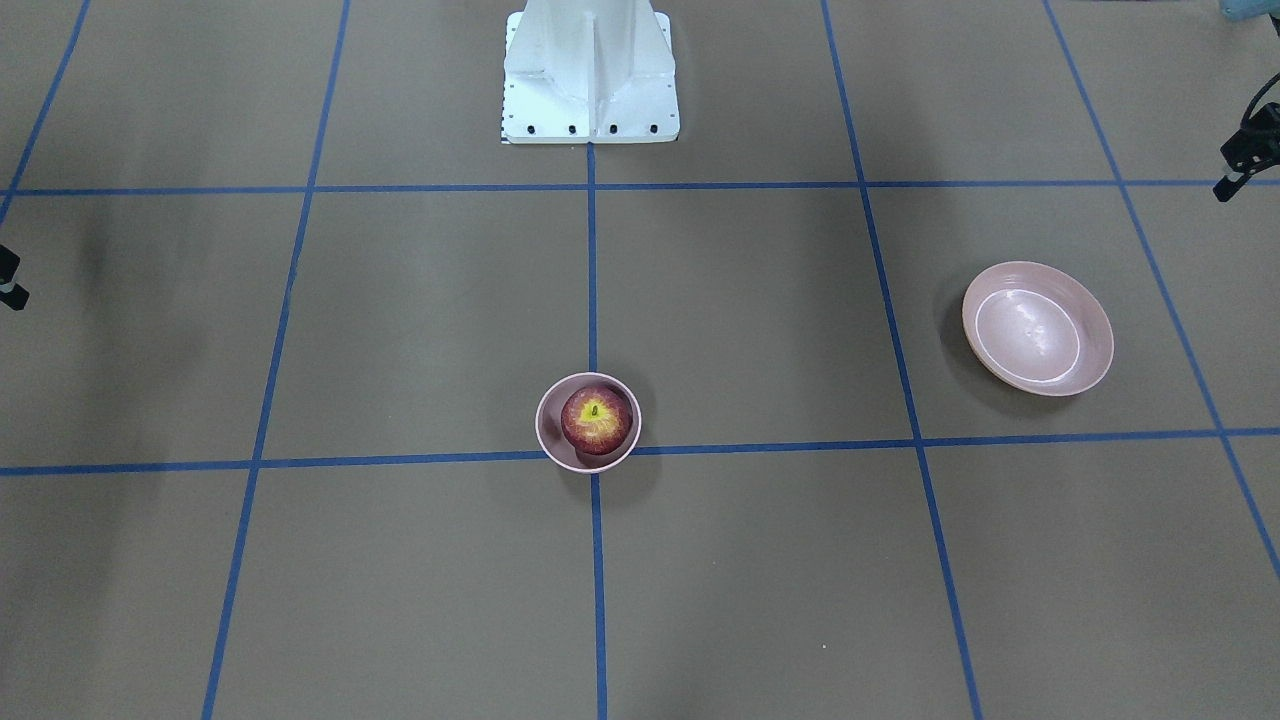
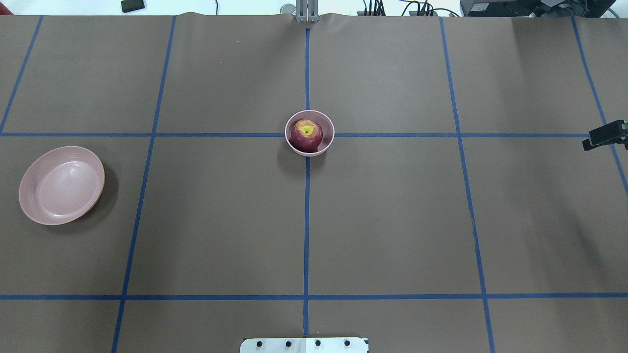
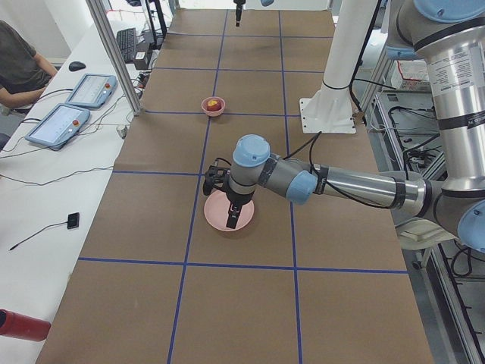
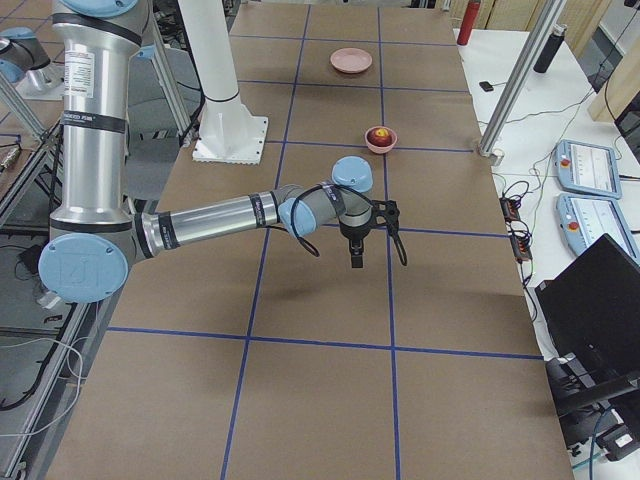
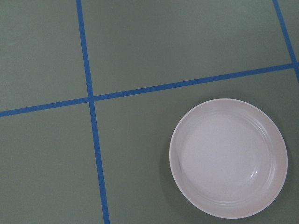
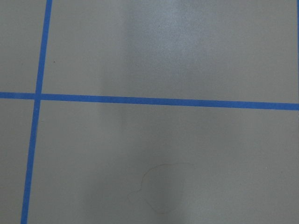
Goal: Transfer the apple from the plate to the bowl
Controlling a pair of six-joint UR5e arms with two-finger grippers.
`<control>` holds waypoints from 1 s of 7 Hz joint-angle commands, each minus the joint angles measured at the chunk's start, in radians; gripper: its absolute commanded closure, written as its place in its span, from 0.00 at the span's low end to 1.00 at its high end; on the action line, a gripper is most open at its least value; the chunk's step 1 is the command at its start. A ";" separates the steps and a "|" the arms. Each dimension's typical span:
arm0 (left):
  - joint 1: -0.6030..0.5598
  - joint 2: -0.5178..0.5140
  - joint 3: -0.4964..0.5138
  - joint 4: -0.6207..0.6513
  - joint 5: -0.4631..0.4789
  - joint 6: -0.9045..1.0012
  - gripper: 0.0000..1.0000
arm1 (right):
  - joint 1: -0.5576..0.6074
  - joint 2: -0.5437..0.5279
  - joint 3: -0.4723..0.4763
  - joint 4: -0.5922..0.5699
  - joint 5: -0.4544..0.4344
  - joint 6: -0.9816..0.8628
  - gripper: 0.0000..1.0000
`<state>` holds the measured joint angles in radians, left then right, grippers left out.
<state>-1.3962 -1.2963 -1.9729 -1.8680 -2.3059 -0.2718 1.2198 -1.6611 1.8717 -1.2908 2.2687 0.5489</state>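
The dark red apple (image 2: 306, 135) sits inside the small deep pink bowl (image 2: 327, 142) at the table's middle, stem dimple up; both also show in the front view, apple (image 1: 596, 419) and bowl (image 1: 550, 443). The wide pink plate (image 2: 61, 185) lies empty on the robot's left side and shows in the left wrist view (image 5: 228, 157). My left gripper (image 3: 233, 221) hangs high near the plate, holding nothing. My right gripper (image 4: 356, 260) hangs high over bare table on the right, away from the bowl. I cannot tell whether either is open or shut.
The robot's white base (image 1: 590, 75) stands at the table's near middle edge. Blue tape lines divide the brown table cover into squares. An operator sits at a side desk (image 3: 19, 64) with tablets. A dark arm part (image 2: 606, 135) juts in at the overhead view's right edge.
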 commanded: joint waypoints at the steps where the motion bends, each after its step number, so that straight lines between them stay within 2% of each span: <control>1: 0.003 -0.012 0.015 0.004 0.003 0.000 0.02 | 0.000 0.009 -0.013 0.001 -0.012 0.003 0.00; 7: 0.005 -0.020 0.016 0.026 -0.004 -0.001 0.02 | 0.000 0.021 -0.032 0.001 -0.015 0.003 0.00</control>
<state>-1.3906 -1.3169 -1.9566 -1.8416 -2.3086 -0.2725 1.2195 -1.6401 1.8402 -1.2901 2.2536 0.5531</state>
